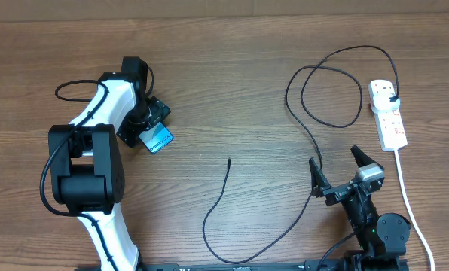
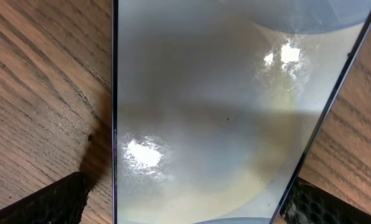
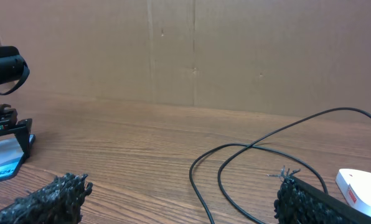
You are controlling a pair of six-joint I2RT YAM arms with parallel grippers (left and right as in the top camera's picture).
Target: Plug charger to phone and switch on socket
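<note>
Right gripper [image 1: 334, 159] sits wide open near the front edge, holding nothing. The charger [image 1: 287, 94] cable runs right by its left finger, and the connector tip [image 1: 230, 162] lies loose well off to its left. Further back, the left gripper [image 2: 185, 208] is spread open too, straddling the phone [image 1: 161, 141], which lies flat on the table. Far right is the socket [image 1: 390, 124], with the black plug [image 1: 390, 93] at its far end.

Phone [image 1: 159, 141], cyan screen, left of centre; socket [image 1: 388, 113] near right edge; charger [image 1: 227, 175] apparently plugged in, looping mid-table, tip free.
</note>
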